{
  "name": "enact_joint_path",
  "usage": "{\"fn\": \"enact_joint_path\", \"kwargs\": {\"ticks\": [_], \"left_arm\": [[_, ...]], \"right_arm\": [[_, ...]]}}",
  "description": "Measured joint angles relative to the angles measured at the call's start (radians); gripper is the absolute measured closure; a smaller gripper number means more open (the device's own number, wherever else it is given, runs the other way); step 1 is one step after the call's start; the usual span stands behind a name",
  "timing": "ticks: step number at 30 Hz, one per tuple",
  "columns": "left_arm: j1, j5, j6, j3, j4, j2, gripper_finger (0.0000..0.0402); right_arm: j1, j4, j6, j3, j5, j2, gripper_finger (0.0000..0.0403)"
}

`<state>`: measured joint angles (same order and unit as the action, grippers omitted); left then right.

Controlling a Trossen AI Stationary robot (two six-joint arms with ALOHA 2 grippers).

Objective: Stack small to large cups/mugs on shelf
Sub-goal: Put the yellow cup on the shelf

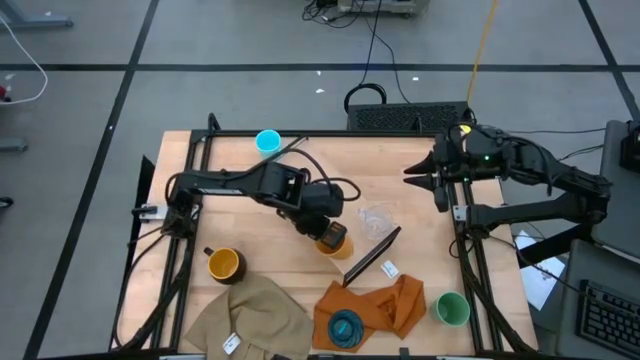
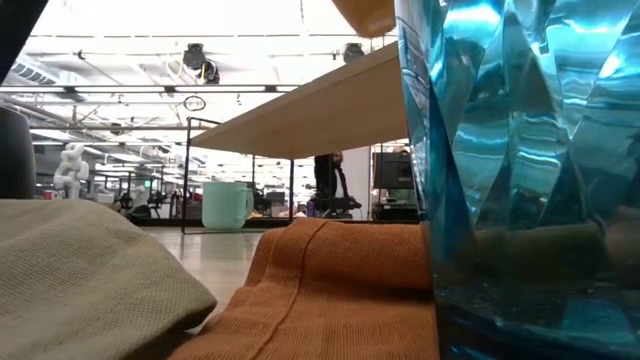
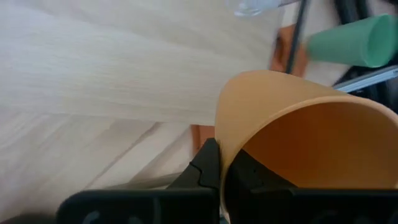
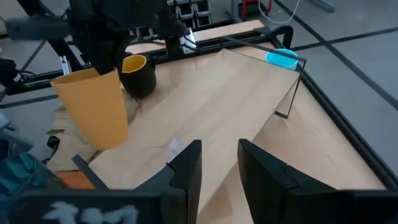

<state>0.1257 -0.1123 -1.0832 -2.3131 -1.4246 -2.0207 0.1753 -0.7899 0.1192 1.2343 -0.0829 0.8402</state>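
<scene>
A: Going left to right, what's on the bench point(image 1: 250, 205)?

B: The dark mug point(image 1: 224, 264) with the yellow inside stands near the left edge, the tan cloth point(image 1: 255, 315) below it. The light-blue mug point(image 1: 267, 142) sits at the far side. In the middle the left gripper point(image 1: 325, 232) is clamped on the rim of the orange cup point(image 1: 332, 241), one finger inside, one outside.

A: How will that cup handle?

B: It looks like thin plastic, so I'd judge it light and a bit slick; a rim pinch can let it swing. The clear tumbler point(image 1: 377, 221) just beside it stands upright and looks easy to knock.

A: And the shelf?

B: The shelf point(image 1: 372, 256) stands level under the cup, partly on the orange cloth point(image 1: 385, 305), which also carries the teal cup point(image 1: 346, 328). That level top should do for stacking. The green cup point(image 1: 452, 309) is at the right edge.

A: The other arm?

B: The right gripper point(image 1: 436, 186) waits at the right side, partly open, holding nothing.
</scene>
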Motion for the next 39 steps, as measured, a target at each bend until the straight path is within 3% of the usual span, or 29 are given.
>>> {"fn": "enact_joint_path", "kwargs": {"ticks": [23,30,39], "left_arm": [[-0.008,0.006,-0.070,0.001,-0.002,-0.011,0.0401],[0.006,-0.052,-0.075,0.000,0.023,-0.075,0.0401],[-0.003,-0.018,-0.080,0.000,0.044,-0.082,0.0401]], "right_arm": [[0.000,0.070,0.000,-0.088,-0.001,-0.010,0.0307],[0.000,0.068,0.000,-0.092,-0.001,-0.024,0.0307],[0.000,0.065,0.000,-0.092,-0.001,-0.033,0.0307]]}}
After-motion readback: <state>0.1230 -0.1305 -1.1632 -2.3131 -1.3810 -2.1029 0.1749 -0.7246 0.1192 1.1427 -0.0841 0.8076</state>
